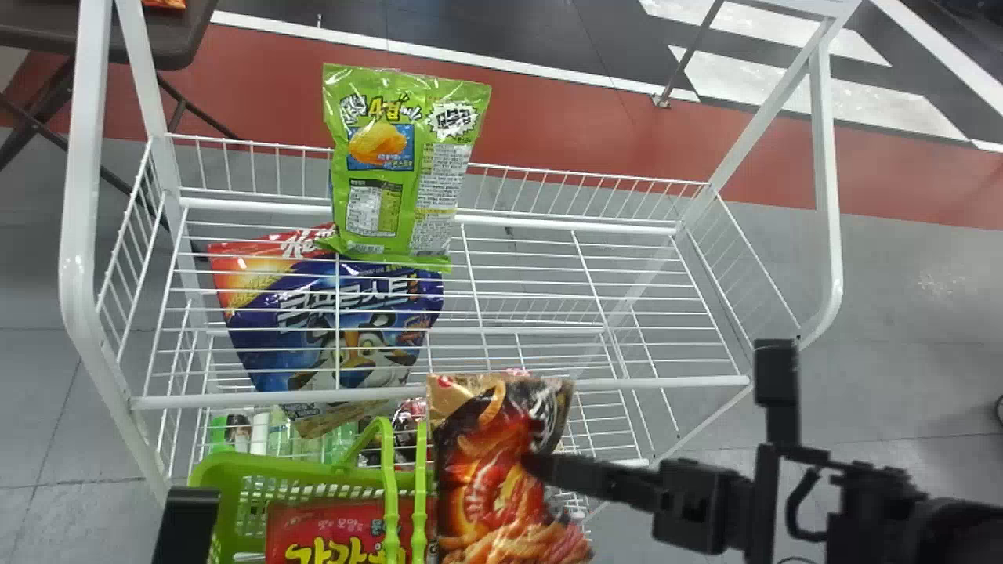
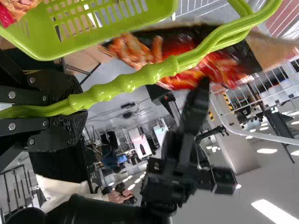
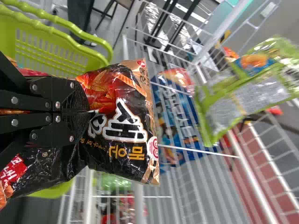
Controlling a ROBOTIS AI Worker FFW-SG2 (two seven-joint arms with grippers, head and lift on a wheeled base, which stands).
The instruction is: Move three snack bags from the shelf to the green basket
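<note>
Bright ceiling lamps (image 2: 275,212) glare well beyond the left hand (image 1: 186,521); glints catch the green basket handle (image 2: 163,70) inside it and the black snack bag (image 3: 124,154) in the right hand (image 1: 537,466).

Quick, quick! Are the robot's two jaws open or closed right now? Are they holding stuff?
Left gripper: closed, holding the handles of the basket.
Right gripper: closed, holding the black snack bag.

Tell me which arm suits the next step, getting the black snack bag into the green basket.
Right, I'd say. The right gripper holds the black snack bag near the green basket, while the left gripper grips the basket's handle.
</note>
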